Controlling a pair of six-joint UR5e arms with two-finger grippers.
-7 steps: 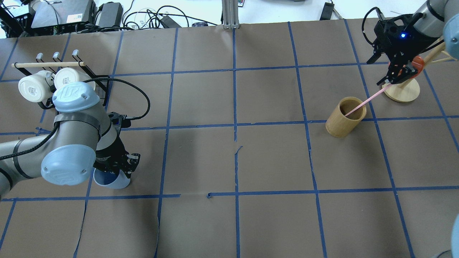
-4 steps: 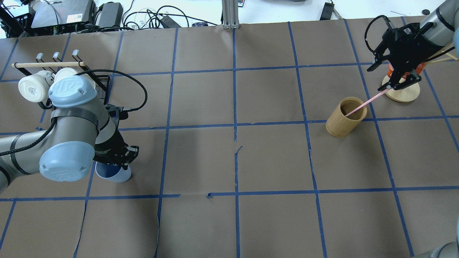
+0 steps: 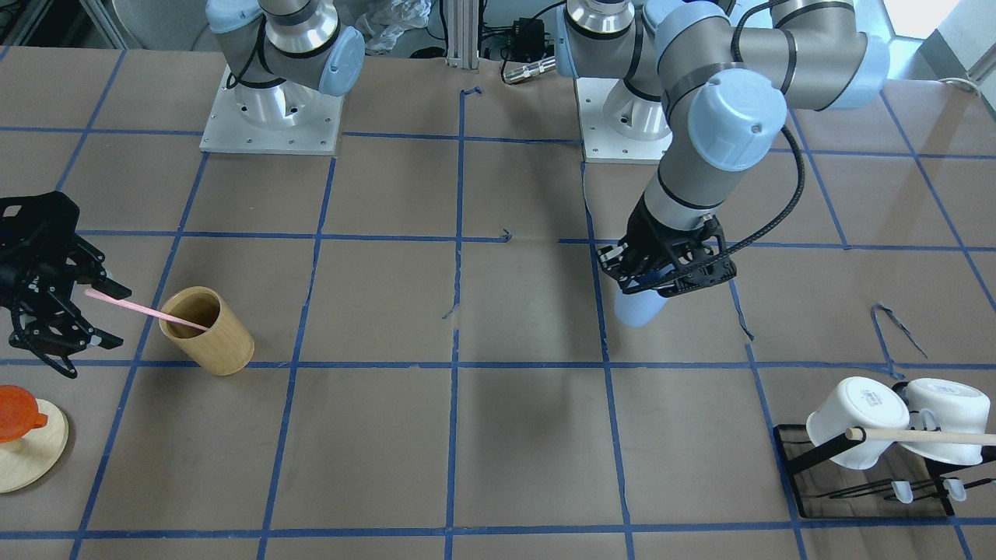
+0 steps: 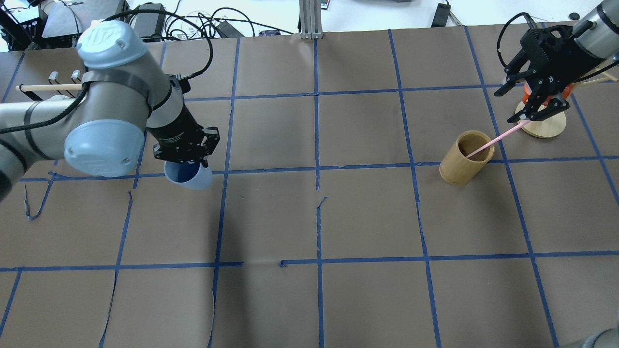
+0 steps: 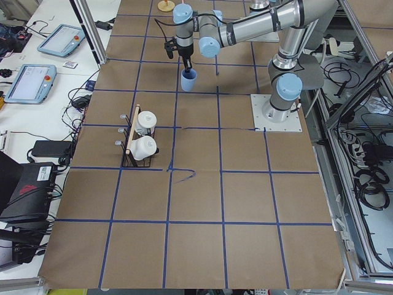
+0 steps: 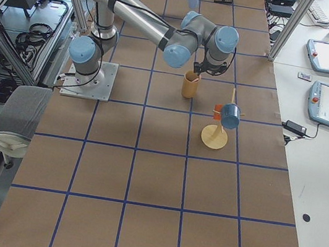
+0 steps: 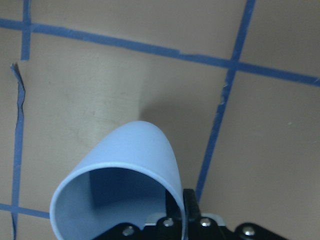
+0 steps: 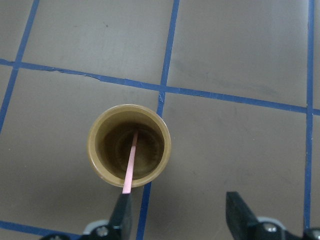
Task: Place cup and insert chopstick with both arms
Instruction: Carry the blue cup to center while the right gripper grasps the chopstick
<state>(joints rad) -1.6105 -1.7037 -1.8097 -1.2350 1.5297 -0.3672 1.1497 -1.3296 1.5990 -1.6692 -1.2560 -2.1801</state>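
My left gripper (image 4: 184, 155) is shut on the rim of the pale blue cup (image 4: 189, 177) and holds it above the table, left of centre. The cup also shows in the front view (image 3: 640, 309) and, with its dark blue inside, in the left wrist view (image 7: 125, 165). The pink chopstick (image 4: 488, 142) leans in the tan wooden cylinder (image 4: 465, 158), its upper end pointing at my right gripper (image 4: 532, 110). In the right wrist view the right gripper (image 8: 180, 207) is open over the cylinder (image 8: 100, 160), and the chopstick (image 8: 131, 165) ends at one finger (image 8: 122, 212).
A black rack (image 3: 825, 474) with two white mugs (image 3: 856, 424) and a beige rod (image 3: 926, 437) stands at the far left. A round wooden stand (image 4: 544, 124) with an orange piece (image 3: 15, 412) is beside my right gripper. Blue tape lines cross the brown table (image 4: 319, 217).
My left arm has lifted the blue cup and carried it away from the robot's side and toward the table's middle. The right gripper has barely shifted near the chopstick's end.
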